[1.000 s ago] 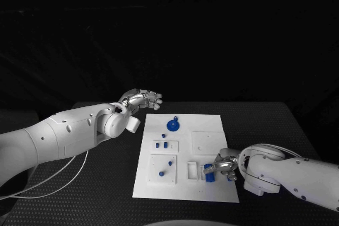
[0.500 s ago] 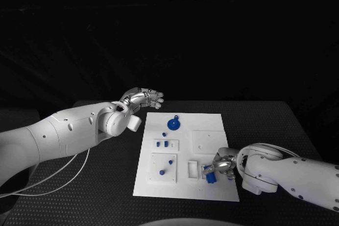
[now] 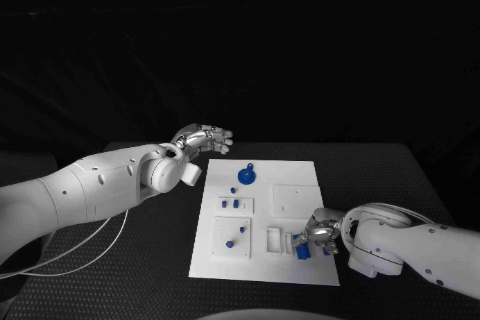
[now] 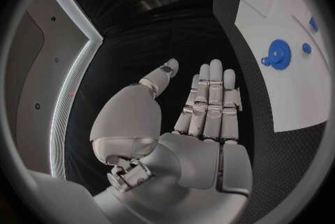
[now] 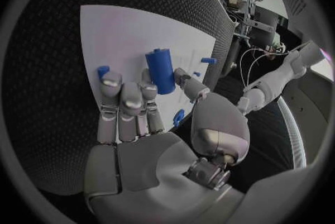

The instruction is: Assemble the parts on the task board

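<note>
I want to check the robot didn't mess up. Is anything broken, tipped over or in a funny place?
Nothing looks broken or spilled. The task board lies flat on the table, blue parts sitting on it. The right hand holds a blue cylinder over the board's near end. The left hand hangs open, off beside the board's far corner.

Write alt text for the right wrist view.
The right hand holds a blue cylinder between thumb and fingers above the white task board. Smaller blue parts sit on the board beside it.
</note>
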